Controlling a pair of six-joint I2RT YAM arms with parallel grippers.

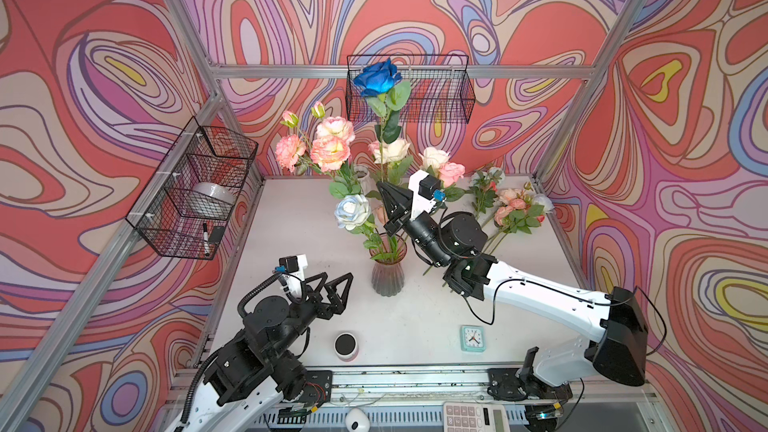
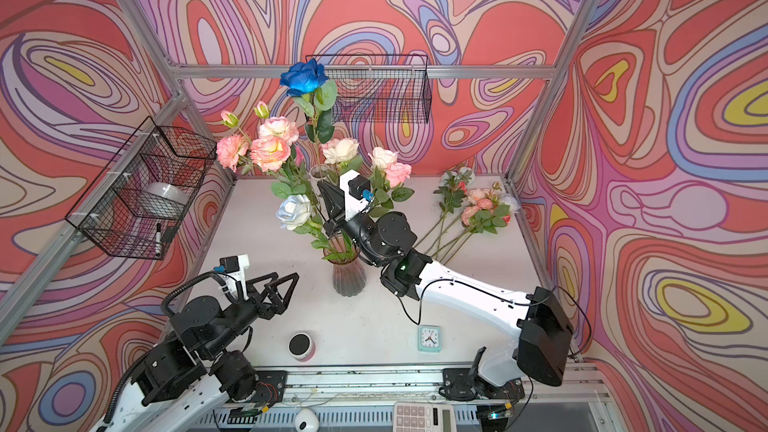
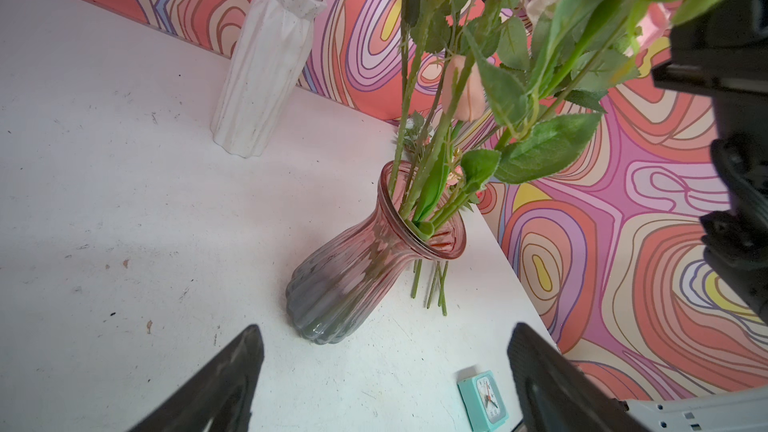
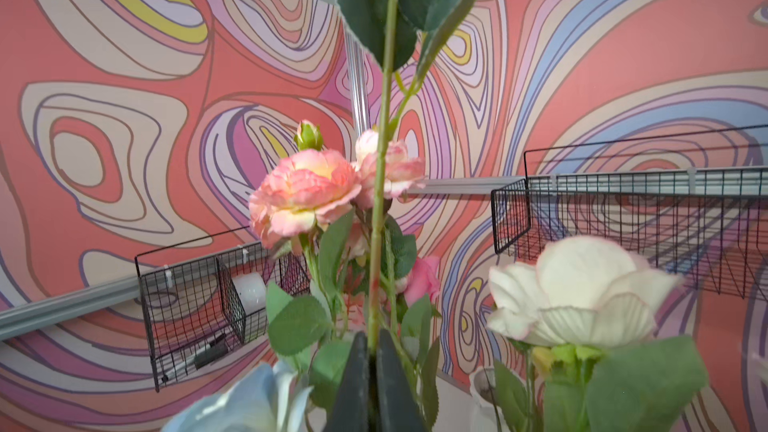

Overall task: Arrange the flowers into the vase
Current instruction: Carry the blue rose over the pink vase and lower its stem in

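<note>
My right pincer (image 4: pixel 374 342) clamps blue rose (image 1: pixel 378 76) mid-stem | light, top-heavy, bendy: hold low | left pincer (image 1: pixel 338 277) spread, empty

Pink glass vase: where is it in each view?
Both top views: the vase stands just below centre.
Left wrist: the middle of the frame.
Right wrist: not in it.
Shared landmark: the teal clock, in every view but right wrist.

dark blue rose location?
In both top views: dark blue rose centre back, head before the rear wire basket, stem in the right gripper above the pink vase.
</note>
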